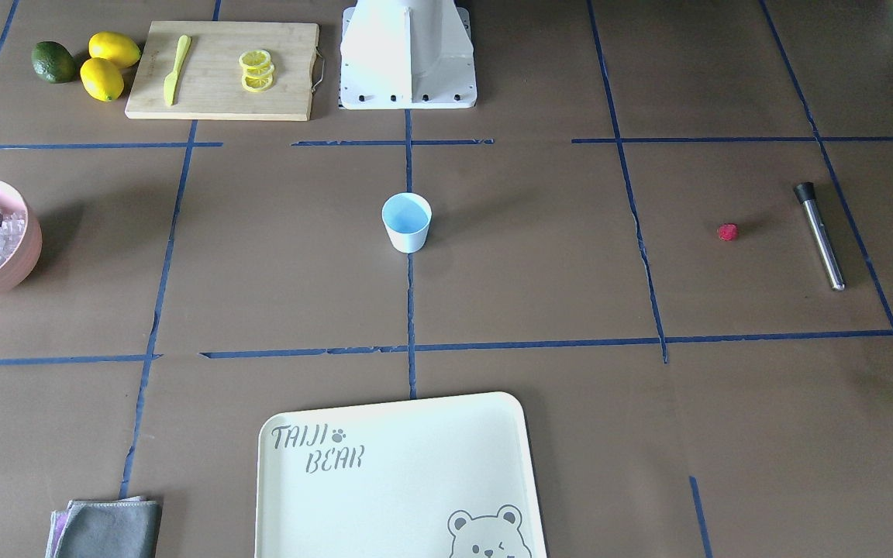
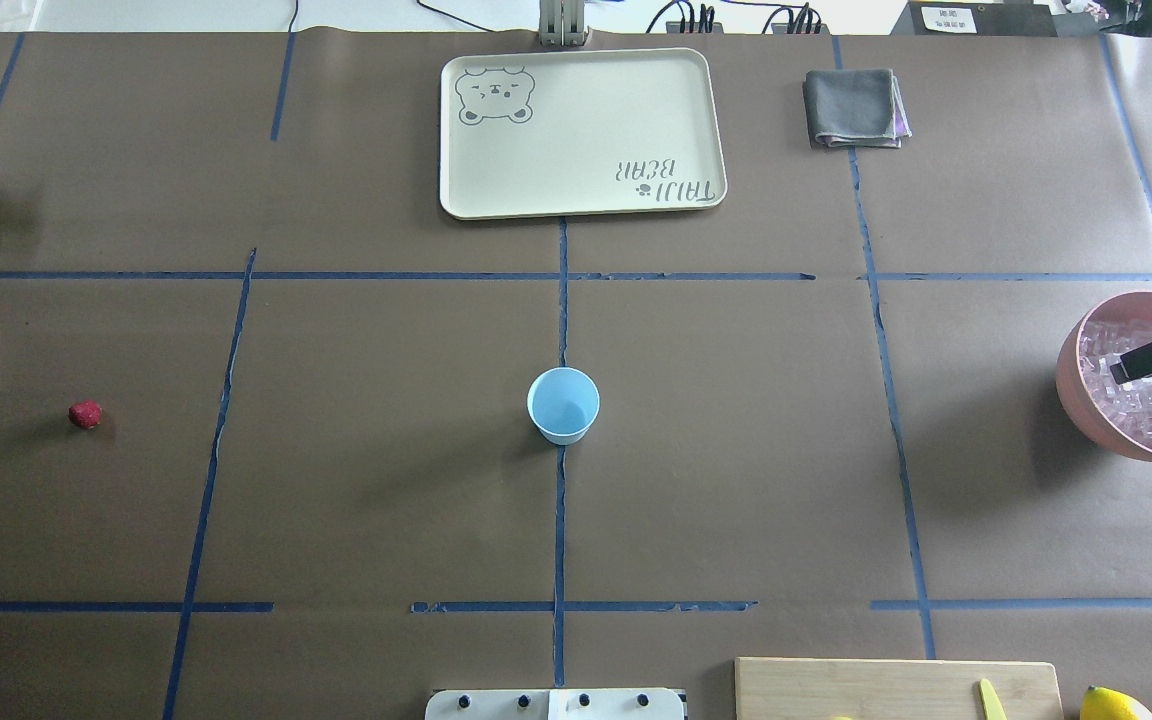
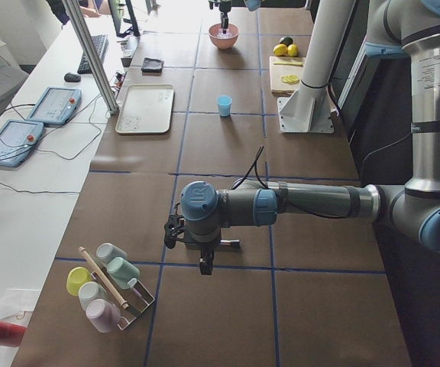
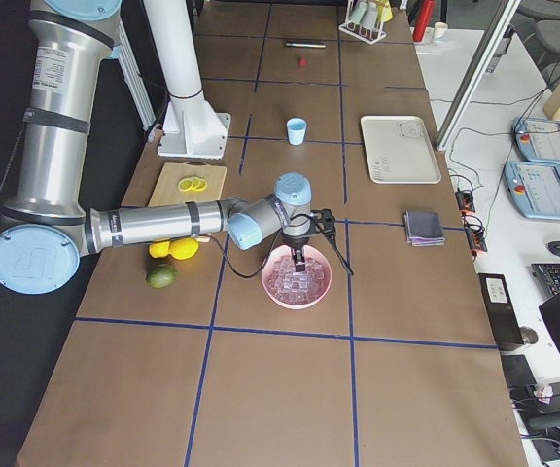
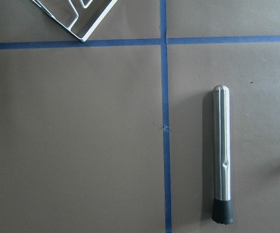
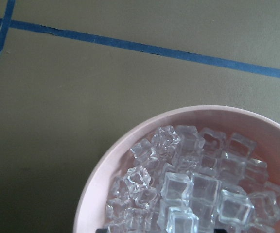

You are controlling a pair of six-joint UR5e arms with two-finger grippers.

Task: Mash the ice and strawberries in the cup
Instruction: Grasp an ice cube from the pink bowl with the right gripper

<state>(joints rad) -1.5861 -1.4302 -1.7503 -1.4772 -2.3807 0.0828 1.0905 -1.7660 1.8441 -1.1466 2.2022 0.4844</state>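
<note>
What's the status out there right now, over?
Right tool low over ice in pink bowl, grip unclear. Left tool above muddler, grip unclear. Cup empty; strawberry lying on table. Nothing seen between bowl and cup.

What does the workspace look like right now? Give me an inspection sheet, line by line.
Surface: brown paper-covered table with blue tape grid; no spills seen.
Job's things: white tapered cup with light blue inside, upright, empty, at centre; tiny red strawberry on robot's left; clear ice cubes piled in round pink bowl; steel muddler with black tip, lying flat.
Clutter: cream bear-print tray; folded grey cloth; wooden cutting board with lemon slices and yellow knife; two lemons; green fruit; wire rack of pastel cups.
Grippers: left gripper above the table, state unclear; right gripper over the ice, state unclear.
Cables: black cable loops off left wrist, another off right.
Surroundings: side bench with teach pendants.
</note>
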